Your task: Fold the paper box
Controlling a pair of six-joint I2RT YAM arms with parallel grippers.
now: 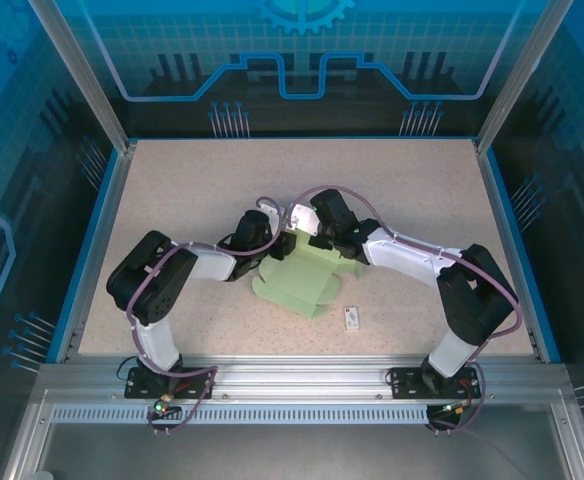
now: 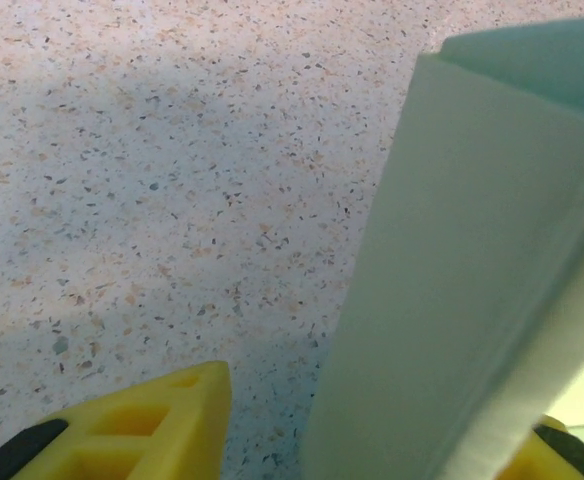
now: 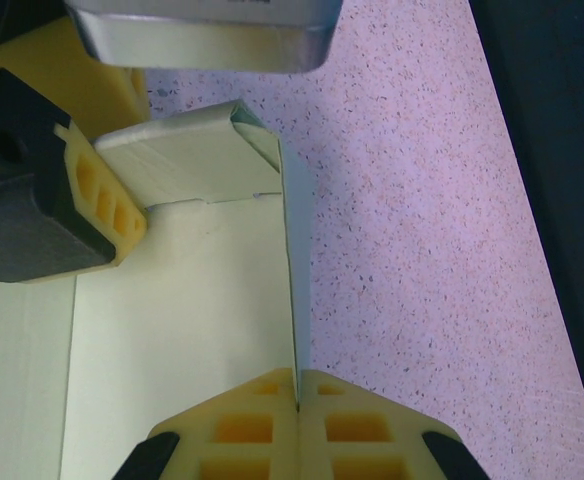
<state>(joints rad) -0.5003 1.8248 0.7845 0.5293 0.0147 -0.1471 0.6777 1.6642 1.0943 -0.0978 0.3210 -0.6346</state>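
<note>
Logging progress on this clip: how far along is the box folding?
Done: the pale mint-green card paper box has one side wall raised. In hand: the right gripper pinches that upright wall; the left gripper straddles another panel, jaws open. Remaining: near flaps lie flat, box unclosed.

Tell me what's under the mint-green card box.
The pale mint-green card box rests on the speckled beige tabletop, which shows all around it. Anything beneath its flat panels is covered.
</note>
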